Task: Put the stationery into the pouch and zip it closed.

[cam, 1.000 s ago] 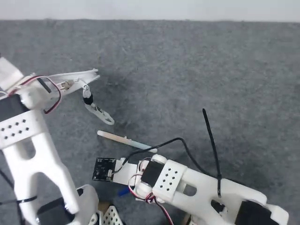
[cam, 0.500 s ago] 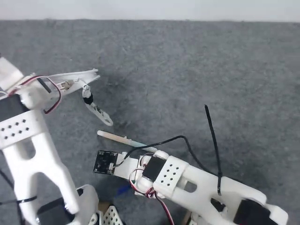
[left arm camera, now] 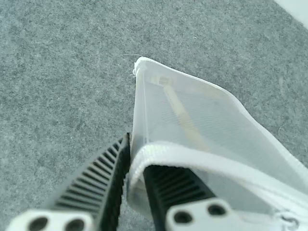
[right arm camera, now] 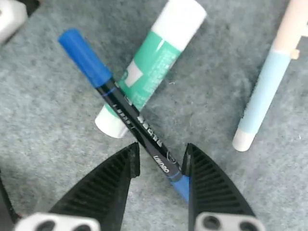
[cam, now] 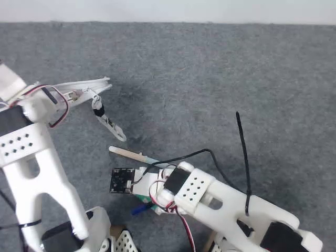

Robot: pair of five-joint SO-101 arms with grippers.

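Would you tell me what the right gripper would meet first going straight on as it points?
Most likely the blue pen, which lies across the glue stick right between the open jaws of the right gripper; depth is unclear.

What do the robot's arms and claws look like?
The left arm and right arm are white plastic with grids of small holes. Left claw and right claw have black ribbed fingers. Red wires loop at joints; a black cable leaves the right arm.
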